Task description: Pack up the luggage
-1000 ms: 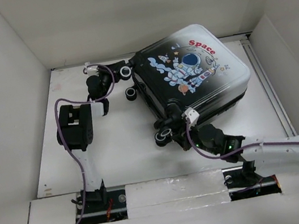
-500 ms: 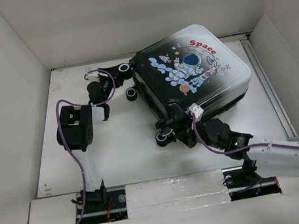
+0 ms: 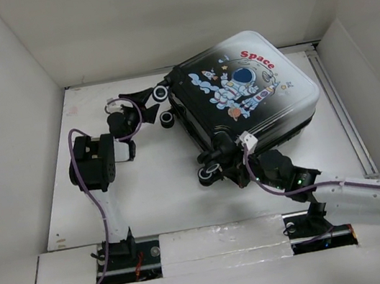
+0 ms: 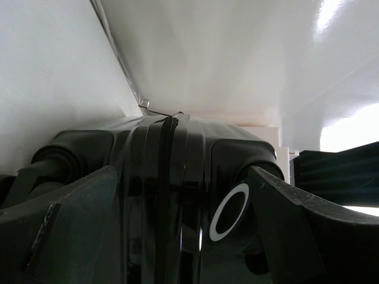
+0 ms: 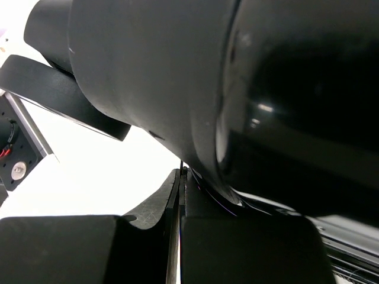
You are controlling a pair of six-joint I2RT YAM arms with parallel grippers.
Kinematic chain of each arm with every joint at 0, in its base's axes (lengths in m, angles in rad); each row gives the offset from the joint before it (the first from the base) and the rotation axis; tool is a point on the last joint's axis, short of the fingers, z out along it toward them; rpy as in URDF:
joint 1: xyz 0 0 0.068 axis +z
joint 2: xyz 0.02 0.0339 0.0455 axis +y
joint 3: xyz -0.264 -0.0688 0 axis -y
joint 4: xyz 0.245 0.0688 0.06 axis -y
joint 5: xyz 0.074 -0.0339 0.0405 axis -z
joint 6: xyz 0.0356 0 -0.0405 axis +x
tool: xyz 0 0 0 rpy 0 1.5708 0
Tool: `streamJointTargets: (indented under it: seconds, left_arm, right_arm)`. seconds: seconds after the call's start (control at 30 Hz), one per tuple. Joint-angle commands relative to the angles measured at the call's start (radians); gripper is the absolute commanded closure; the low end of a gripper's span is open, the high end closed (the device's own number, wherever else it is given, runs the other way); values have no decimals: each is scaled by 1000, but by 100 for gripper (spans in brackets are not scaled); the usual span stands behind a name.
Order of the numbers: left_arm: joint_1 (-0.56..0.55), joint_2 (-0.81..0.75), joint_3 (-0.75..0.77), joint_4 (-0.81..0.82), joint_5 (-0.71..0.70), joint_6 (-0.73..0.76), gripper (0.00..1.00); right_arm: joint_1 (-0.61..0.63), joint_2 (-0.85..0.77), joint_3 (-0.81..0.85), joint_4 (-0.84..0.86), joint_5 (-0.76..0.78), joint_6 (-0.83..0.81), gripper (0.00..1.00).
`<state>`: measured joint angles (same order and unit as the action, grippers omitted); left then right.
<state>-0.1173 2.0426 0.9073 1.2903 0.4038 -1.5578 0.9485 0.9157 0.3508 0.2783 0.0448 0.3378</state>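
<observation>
The luggage (image 3: 253, 80) lies flat and closed on the table, astronaut print up, its black wheels toward the left. My left gripper (image 3: 146, 107) stands open just left of the two far wheels, nothing between its fingers. The left wrist view looks along the zipper seam of the luggage (image 4: 237, 148), with a white-ringed wheel (image 4: 230, 212) beside the right finger of that gripper (image 4: 183, 177). My right gripper (image 3: 241, 165) is shut, pressed against the near corner by another wheel (image 3: 206, 174). Close up, its shut tips (image 5: 180, 177) sit under the dark shell (image 5: 177, 71).
White walls box in the table (image 3: 147, 193) on the left, back and right. A metal rail (image 3: 337, 103) runs along the right side. The luggage fills the back right; bare tabletop lies between it and the arm bases.
My left gripper has opened and drawn back to the left of the far wheel. My right gripper has pushed in against the near corner and stayed shut.
</observation>
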Motion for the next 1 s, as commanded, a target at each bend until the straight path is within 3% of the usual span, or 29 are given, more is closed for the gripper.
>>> streamJointTargets:
  seconds: [0.0, 0.07, 0.23, 0.47, 0.97]
  left_arm:
    - [-7, -41, -25, 303, 44, 7, 11]
    - [2, -50, -36, 331, 44, 21, 0]
    - [11, -50, -36, 429, 44, -2, 0]
    - [65, -59, 11, 431, 78, 39, 0]
    - [31, -39, 41, 483, 135, 42, 0]
  right_arm:
    - [-7, 0, 24, 67, -20, -13, 100]
    - [-7, 9, 24, 67, -20, -13, 100]
    - [-7, 18, 33, 67, -29, -13, 100]
    - [-7, 18, 33, 67, -29, -13, 100]
    - [-7, 60, 33, 87, -57, -13, 100]
